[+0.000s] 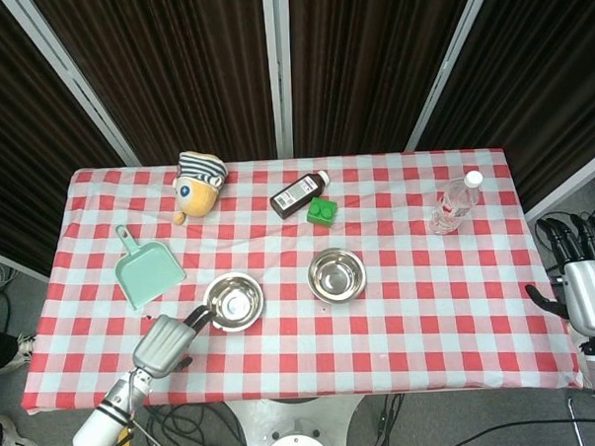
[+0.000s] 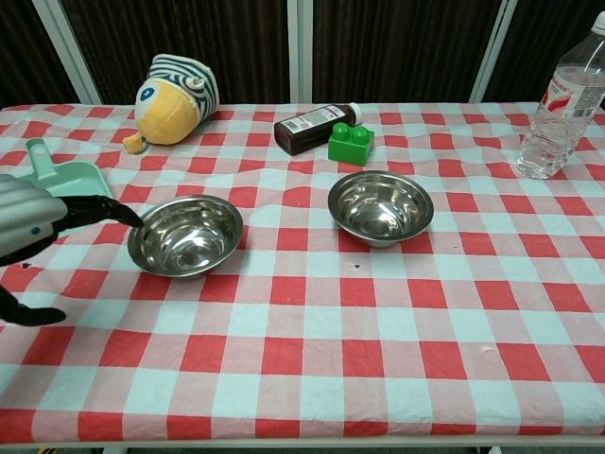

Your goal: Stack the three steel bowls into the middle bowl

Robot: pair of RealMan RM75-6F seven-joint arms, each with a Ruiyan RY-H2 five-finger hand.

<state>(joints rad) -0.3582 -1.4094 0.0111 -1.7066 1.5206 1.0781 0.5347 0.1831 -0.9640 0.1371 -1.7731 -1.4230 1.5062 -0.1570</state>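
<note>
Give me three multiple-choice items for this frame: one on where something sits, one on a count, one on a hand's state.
1. Where is the green block?
A. beside the brown bottle
B. inside a bowl
C. on the dustpan

2. How many steel bowls are visible?
A. two
B. three
C. four

3. What is the left hand doing?
A. lifting a bowl
B. open, fingertips at the left bowl's rim
C. gripping the dustpan

Answers:
1 A: the green block sits right next to the brown bottle.
2 A: only the left bowl and the right bowl show on the table.
3 B: the left hand holds nothing, with its fingers reaching the left bowl's edge; the dustpan lies apart.
</note>
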